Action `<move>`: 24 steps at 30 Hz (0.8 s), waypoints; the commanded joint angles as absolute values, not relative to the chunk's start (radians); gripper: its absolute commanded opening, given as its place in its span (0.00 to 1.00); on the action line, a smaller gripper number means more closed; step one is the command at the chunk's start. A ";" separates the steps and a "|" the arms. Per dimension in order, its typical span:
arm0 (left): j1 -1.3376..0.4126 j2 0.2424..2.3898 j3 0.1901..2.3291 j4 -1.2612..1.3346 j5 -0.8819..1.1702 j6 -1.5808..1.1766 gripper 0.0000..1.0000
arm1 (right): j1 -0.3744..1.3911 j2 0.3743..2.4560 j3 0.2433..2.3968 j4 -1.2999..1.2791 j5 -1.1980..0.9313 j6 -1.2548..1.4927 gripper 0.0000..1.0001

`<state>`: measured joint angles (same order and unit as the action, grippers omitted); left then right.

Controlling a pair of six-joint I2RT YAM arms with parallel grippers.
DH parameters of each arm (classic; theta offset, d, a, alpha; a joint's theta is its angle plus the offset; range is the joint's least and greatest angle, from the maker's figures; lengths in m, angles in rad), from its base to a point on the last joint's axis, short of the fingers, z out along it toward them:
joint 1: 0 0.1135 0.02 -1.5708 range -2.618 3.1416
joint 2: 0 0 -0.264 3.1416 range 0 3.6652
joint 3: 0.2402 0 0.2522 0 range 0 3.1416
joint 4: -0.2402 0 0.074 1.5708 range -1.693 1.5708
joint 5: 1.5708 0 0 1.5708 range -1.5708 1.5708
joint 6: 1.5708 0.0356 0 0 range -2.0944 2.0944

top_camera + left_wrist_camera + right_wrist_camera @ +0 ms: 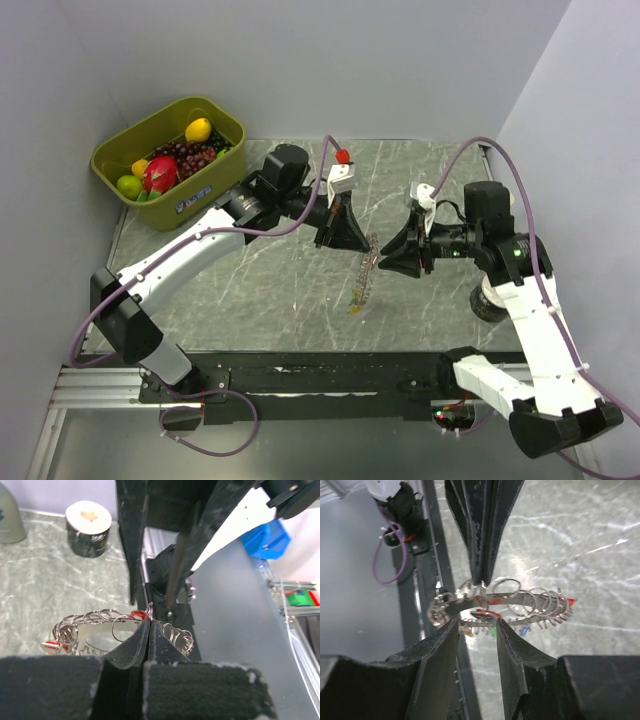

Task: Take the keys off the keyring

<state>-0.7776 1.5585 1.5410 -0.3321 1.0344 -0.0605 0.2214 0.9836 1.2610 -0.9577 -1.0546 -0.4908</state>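
The keyring (pixel 520 598) is a silvery loop carrying several small split rings. Tiny keys hang on it: green (pixel 492 630), blue (pixel 525 629) and red (pixel 569 601). In the top view it hangs (pixel 363 282) above the table between both arms. My left gripper (pixel 150 621) is shut on the top of the keyring (pixel 95 617), next to a red key (pixel 134 614), and holds it up. It also shows in the top view (pixel 352 243). My right gripper (pixel 475 625) is open, its fingertips at the near side of the loop, holding nothing; it faces the left one in the top view (pixel 386 262).
A green bin (pixel 110 165) of fruit stands at the back left. A dark tub with a white lid sits on the marble table under my right arm. The black rail (pixel 330 375) runs along the near edge. A blue box (pixel 267 537) lies off the table.
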 commanded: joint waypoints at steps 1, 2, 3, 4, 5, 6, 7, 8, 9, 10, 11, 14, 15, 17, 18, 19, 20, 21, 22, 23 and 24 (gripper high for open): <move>-0.769 1.511 1.539 -0.213 1.137 -0.147 0.01 | 0.215 0.925 1.191 -0.766 -1.049 -0.460 0.42; -0.764 1.512 1.534 -0.193 1.153 -0.158 0.01 | 0.215 0.916 1.169 -0.721 -1.052 -0.451 0.42; -0.761 1.513 1.534 -0.186 1.161 -0.178 0.01 | 0.215 0.901 1.161 -0.704 -1.058 -0.445 0.41; -0.761 1.514 1.532 -0.177 1.167 -0.190 0.01 | 0.215 0.891 1.155 -0.690 -1.066 -0.433 0.40; -0.758 1.516 1.532 -0.158 1.183 -0.201 0.01 | 0.213 0.884 1.147 -0.664 -1.068 -0.430 0.40; -0.753 1.519 1.532 -0.147 1.190 -0.224 0.01 | 0.215 0.867 1.143 -0.651 -1.075 -0.425 0.40; -0.749 1.520 1.529 -0.131 1.196 -0.238 0.01 | 0.213 0.858 1.138 -0.637 -1.081 -0.413 0.40; -0.749 1.523 1.525 -0.117 1.212 -0.253 0.01 | 0.215 0.850 1.135 -0.631 -1.086 -0.417 0.40; -0.746 1.525 1.522 -0.091 1.215 -0.277 0.01 | 0.215 0.838 1.137 -0.637 -1.106 -0.422 0.40; -0.742 1.526 1.517 -0.077 1.219 -0.291 0.01 | 0.215 0.836 1.144 -0.649 -1.114 -0.442 0.41; -0.739 1.526 1.508 -0.065 1.226 -0.304 0.01 | 0.215 0.836 1.167 -0.664 -1.132 -0.451 0.41; -0.733 1.525 1.494 -0.028 1.238 -0.339 0.01 | 0.213 0.828 1.195 -0.690 -1.173 -0.450 0.43; -0.735 1.522 1.491 -0.026 1.238 -0.337 0.01 | 0.215 0.828 1.198 -0.684 -1.205 -0.440 0.43; -0.733 1.519 1.490 -0.028 1.239 -0.339 0.01 | 0.213 0.841 1.204 -0.655 -1.236 -0.396 0.43; -0.733 1.517 1.488 -0.025 1.241 -0.339 0.01 | 0.206 0.845 1.204 -0.644 -1.250 -0.381 0.43; -0.733 1.516 1.486 -0.022 1.239 -0.341 0.01 | 0.201 0.851 1.204 -0.612 -1.271 -0.346 0.43; -0.733 1.514 1.486 -0.023 1.239 -0.339 0.01 | 0.198 0.867 1.204 -0.601 -1.278 -0.331 0.43; -0.733 1.511 1.486 -0.025 1.239 -0.339 0.01 | 0.193 0.874 1.204 -0.591 -1.281 -0.319 0.43; -0.733 1.512 1.486 -0.025 1.239 -0.337 0.01 | 0.193 0.885 1.204 -0.585 -1.282 -0.304 0.43; -0.732 1.509 1.486 -0.025 1.242 -0.337 0.01 | 0.192 0.902 1.203 -0.572 -1.279 -0.299 0.43; -0.733 1.508 1.486 -0.026 1.241 -0.337 0.01 | 0.192 0.908 1.198 -0.560 -1.278 -0.288 0.43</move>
